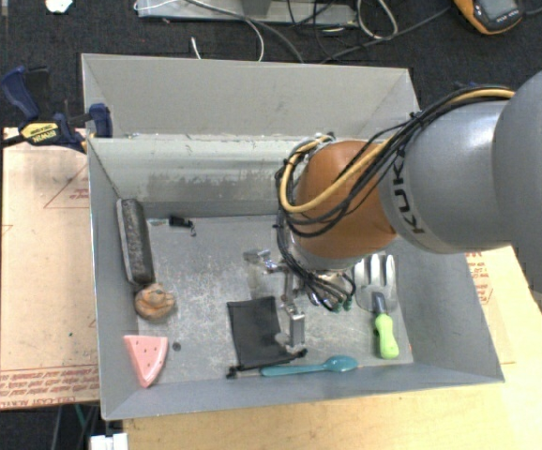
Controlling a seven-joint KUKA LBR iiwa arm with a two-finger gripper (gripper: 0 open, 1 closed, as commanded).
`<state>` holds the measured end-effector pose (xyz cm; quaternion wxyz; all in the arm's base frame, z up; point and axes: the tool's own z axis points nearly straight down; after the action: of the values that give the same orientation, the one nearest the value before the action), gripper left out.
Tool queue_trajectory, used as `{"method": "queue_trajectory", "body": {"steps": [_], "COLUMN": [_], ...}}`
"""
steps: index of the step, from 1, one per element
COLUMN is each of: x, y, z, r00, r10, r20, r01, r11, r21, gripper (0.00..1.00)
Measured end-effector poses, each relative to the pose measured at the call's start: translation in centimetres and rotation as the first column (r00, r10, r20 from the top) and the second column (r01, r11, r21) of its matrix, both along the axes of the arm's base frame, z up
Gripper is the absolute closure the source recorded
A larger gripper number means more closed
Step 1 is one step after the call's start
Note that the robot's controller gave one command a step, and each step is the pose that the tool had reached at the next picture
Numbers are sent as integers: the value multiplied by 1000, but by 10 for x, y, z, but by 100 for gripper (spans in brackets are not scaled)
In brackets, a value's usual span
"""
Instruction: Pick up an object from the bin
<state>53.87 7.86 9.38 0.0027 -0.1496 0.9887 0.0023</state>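
Camera view: hand (294, 334) low over the front middle of the bin (252, 97), at the right edge of a flat black square (252, 331); contact unclear. Open or closed: cannot tell. Teal spoon (313, 367) lies just in front, green-handled tool (385, 337) to the right, pink wedge (147, 358) at front left.

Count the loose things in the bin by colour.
Grey: 1, long bar
Black: 2, square pad, small clip
Brown: 1, round lump
Pink: 1, wedge
Teal: 1, spoon
Green: 1, tool handle
Total: 7 visible
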Motion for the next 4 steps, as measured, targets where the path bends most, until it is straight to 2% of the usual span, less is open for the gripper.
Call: {"method": "queue_trajectory", "body": {"steps": [1,2,3,4], "x": [-5,1,-2,1], "y": [3,1,9,4], "z": [-3,-16,-23,-23], "r00": [1000,1000,1000,981], "r10": [4,29,8,192], "r20": [-3,2,0,4], "r01": [-4,-29,-8,-192], "r11": [1000,1000,1000,981], "r21": [1,2,3,2], "gripper": [0,0,0,100]}}
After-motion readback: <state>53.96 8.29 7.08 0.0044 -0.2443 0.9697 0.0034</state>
